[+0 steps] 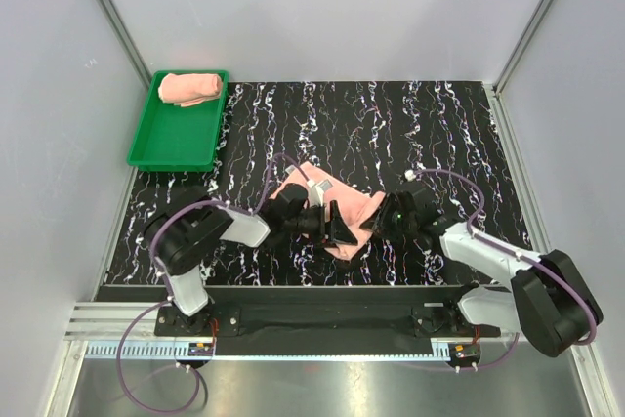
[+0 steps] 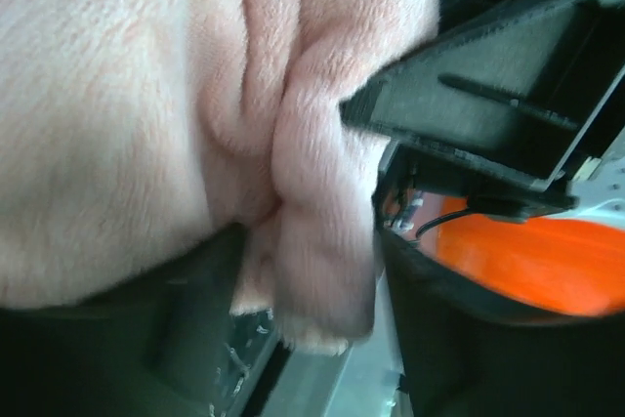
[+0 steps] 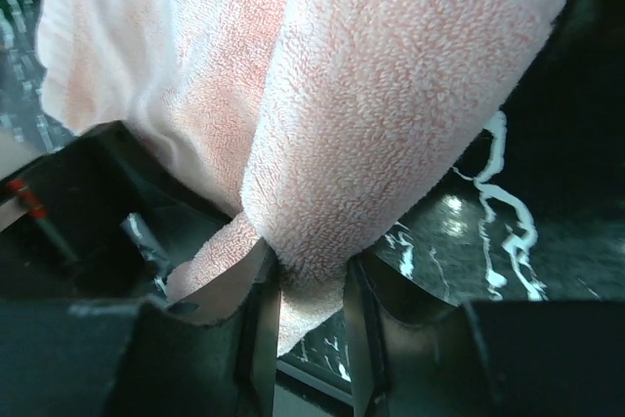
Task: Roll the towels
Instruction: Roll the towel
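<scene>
While right end effector [image 3: 311,305] pinches towel [image 3: 391,95] | rolled towel [image 1: 190,87] sits in tray [image 1: 171,142]

Cloth: the loose towel [image 3: 391,95], pinched in the right tool [image 3: 311,334] and bunched against the left tool [image 2: 312,339], is salmon-pink terry, matt, with a nubbly looped pile. Both tools look to be black plastic, matt, while the tabletop [image 3: 547,241] beneath them is black with white marbling, smooth and glossy, catching highlights. Far beyond the left tool, a rolled towel [image 1: 192,87] of the same matt terry lies in a tray [image 1: 176,139] of smooth, slightly shiny green plastic.
</scene>
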Controlling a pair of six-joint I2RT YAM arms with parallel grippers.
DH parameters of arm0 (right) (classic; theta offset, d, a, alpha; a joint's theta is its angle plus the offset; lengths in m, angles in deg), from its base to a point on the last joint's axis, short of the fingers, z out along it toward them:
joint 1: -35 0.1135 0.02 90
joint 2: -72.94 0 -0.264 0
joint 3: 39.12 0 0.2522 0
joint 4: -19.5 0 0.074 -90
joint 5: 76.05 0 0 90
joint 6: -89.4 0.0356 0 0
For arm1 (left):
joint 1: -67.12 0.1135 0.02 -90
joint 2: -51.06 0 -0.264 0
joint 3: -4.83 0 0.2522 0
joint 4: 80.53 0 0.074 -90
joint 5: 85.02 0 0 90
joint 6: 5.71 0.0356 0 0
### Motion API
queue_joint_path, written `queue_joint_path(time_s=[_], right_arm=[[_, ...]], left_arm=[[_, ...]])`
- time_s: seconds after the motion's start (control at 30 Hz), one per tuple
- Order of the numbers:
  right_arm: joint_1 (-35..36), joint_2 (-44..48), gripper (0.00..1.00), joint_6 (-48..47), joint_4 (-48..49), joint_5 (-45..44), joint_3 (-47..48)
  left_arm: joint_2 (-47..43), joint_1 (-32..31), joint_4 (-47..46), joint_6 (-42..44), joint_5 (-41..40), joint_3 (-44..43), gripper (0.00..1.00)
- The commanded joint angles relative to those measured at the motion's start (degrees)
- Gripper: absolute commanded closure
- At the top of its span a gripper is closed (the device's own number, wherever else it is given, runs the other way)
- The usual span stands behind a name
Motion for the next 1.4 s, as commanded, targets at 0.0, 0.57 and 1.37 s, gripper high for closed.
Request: queue_joint_path(time_s=[0.0,0.57,1.37], right_arm=[[-0.12,0.95,0.75,-3.87,-14.09,-6.57,7.51],[4.89,-13.12,0.79,-10.46,-35.47,-8.6,22.83],[5.16,-13.91,0.78,-11.17,-37.32,-6.84,25.29]], left_arm=[[-8.01,-0.07,16.64,9.97,-7.12,-2.83,0.27],[-25.61,-24.58,43.05,40.02,-59.25,-15.32,0.13],[-5.22,-34.88,29.15,44.36,-64.26,-16.29,0.52]])
